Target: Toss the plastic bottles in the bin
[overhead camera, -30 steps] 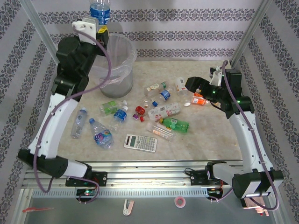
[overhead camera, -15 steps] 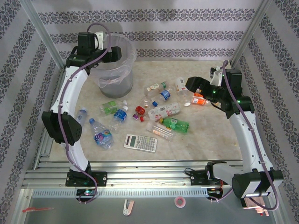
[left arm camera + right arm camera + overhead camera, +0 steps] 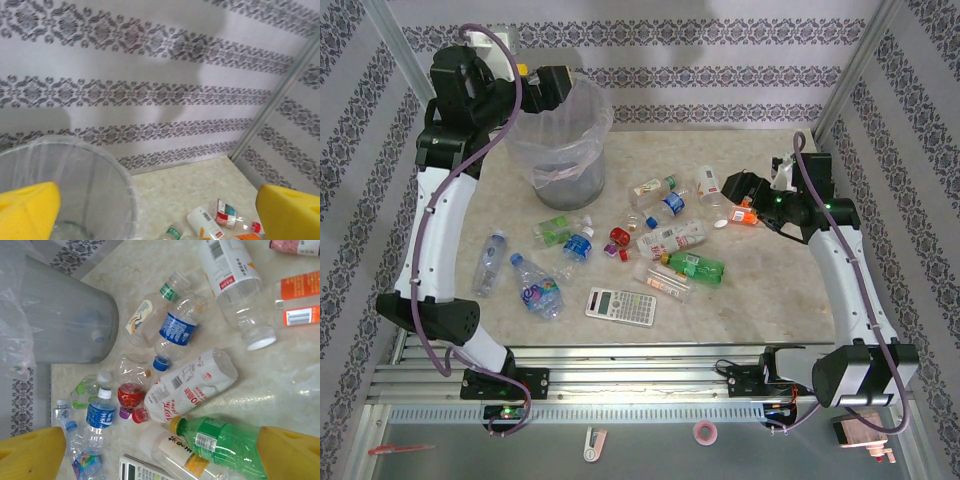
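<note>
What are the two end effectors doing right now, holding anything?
Left end effector: open, holding nothing, by the bin.
Right end effector: open, holding nothing.

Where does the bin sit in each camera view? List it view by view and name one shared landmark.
Top external: the bin stands upper left, at the table's far edge.
Left wrist: bin at bottom left, rim up close.
Right wrist: bin at upper left.
Shared landmark: the patterned wall behind it.
</note>
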